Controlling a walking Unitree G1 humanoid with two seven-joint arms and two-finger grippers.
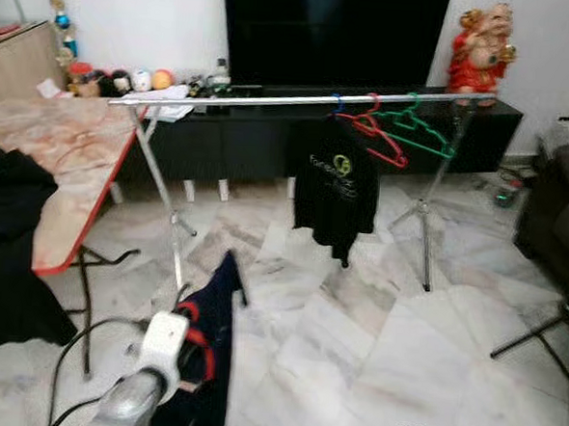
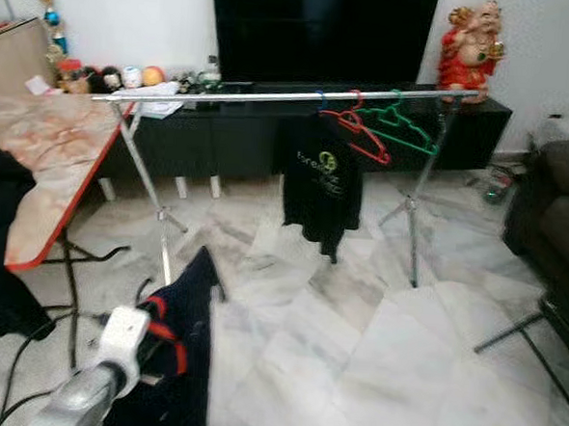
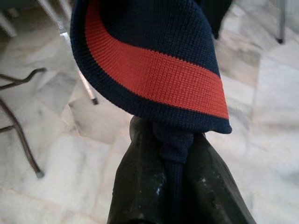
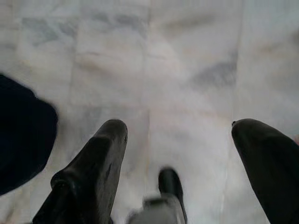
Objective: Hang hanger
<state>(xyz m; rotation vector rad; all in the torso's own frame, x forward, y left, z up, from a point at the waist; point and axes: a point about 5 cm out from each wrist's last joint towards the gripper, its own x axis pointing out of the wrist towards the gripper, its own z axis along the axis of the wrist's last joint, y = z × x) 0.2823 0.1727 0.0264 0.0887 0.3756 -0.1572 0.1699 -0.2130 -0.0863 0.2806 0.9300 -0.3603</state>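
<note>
Marble-floored room (image 1: 372, 354) with a silver drying rail (image 1: 272, 99) before a dark TV cabinet.
Eye views: red hanger (image 1: 381, 139), green hanger (image 1: 415, 129) and black shirt (image 1: 336, 192) hang on the rail. Left wrist view: left end effector (image 3: 174, 161) clamped on navy red-striped garment (image 3: 154, 60). Right wrist view: right end effector (image 4: 180, 128) spread wide, empty, above the floor.

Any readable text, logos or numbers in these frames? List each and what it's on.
Black T-shirt hanging on the silver rail: yellow-green round logo with a line of pale lettering under it, too blurred to read.
Nothing else carries legible text.
</note>
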